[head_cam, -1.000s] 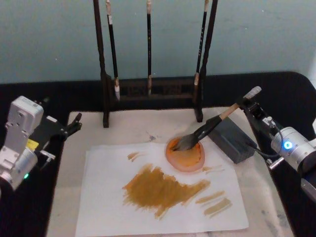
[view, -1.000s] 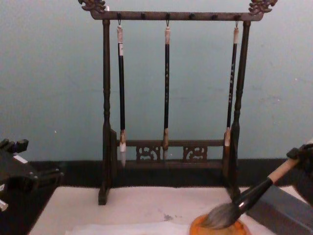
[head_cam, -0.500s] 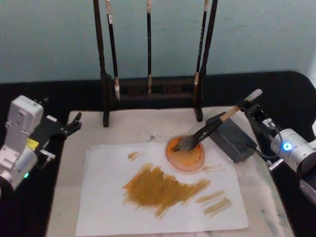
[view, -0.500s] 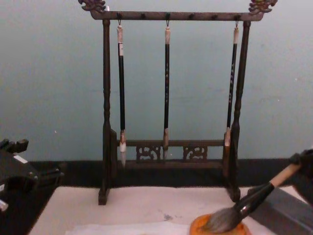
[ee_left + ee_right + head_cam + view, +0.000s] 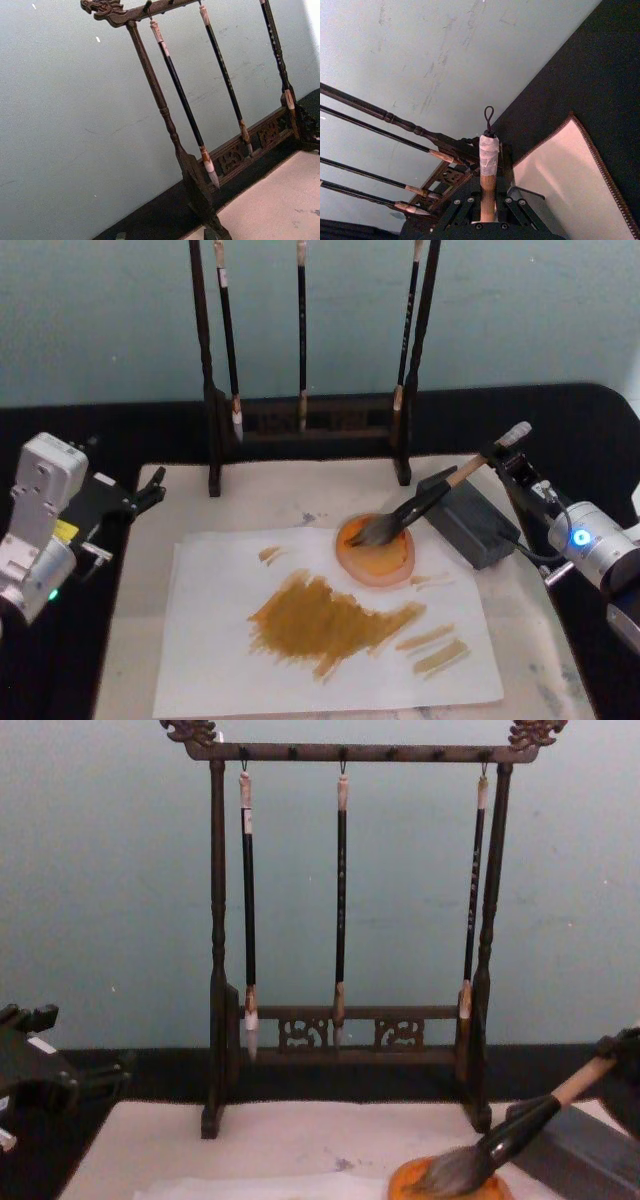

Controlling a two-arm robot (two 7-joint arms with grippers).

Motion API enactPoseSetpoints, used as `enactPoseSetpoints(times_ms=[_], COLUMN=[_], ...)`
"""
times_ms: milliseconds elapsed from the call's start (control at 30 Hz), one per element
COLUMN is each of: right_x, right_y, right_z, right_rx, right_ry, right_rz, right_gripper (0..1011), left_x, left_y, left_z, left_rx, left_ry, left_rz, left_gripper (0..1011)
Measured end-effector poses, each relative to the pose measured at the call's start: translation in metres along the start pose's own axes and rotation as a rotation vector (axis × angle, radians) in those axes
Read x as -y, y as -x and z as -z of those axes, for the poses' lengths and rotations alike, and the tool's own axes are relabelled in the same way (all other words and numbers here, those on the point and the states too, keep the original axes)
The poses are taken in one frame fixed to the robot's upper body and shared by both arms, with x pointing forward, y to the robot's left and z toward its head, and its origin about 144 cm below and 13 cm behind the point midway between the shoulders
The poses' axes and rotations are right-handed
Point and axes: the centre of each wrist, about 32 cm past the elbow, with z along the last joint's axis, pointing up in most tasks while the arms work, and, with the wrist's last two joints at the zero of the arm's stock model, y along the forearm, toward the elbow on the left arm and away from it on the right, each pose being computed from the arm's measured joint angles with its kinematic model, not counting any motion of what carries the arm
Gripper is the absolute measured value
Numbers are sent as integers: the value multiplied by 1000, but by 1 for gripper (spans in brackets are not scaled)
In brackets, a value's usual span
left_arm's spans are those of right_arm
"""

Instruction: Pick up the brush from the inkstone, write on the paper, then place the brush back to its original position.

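Observation:
The brush [image 5: 425,498] slants with its grey bristles in an orange dish [image 5: 385,562] and its black ferrule over the corner of the dark grey inkstone [image 5: 472,522]. My right gripper [image 5: 503,459] is shut on the tan handle near its white-banded end [image 5: 489,156], at the mat's right side. In the chest view the brush [image 5: 525,1122] leans down from the right gripper [image 5: 622,1058] at the right edge. The paper [image 5: 215,640] lies on the mat with broad brown strokes across it. My left gripper [image 5: 150,490] stays parked, open, at the left off the mat.
A dark wooden rack [image 5: 212,390] with three thin black brushes hanging stands at the back of the cream mat [image 5: 270,502]. Black table surface [image 5: 590,420] surrounds the mat.
The brush handle has dropped a little lower toward the inkstone while its bristles stay in the orange dish. The left arm has not moved.

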Motion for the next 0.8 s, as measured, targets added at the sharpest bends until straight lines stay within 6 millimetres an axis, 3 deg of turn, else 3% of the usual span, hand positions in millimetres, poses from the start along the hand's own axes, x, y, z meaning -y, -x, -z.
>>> enactPoseSetpoints(times_ms=[200,367,633,800], right_x=[0,0,0,0], right_y=[0,0,0,0], right_z=[0,0,0,0], right_rx=[-1,-1,-1,-1], right_ry=[-1,-1,-2,-2], right_rz=[0,0,-1,-2], right_gripper=[179,303,604,736], left_x=[0,0,0,0], left_y=[0,0,0,0], left_z=[0,0,0,0], left_rx=[0,0,0,0], left_ry=[0,0,0,0], left_rz=[0,0,0,0], left_gripper=[1010,1010,1010,1010])
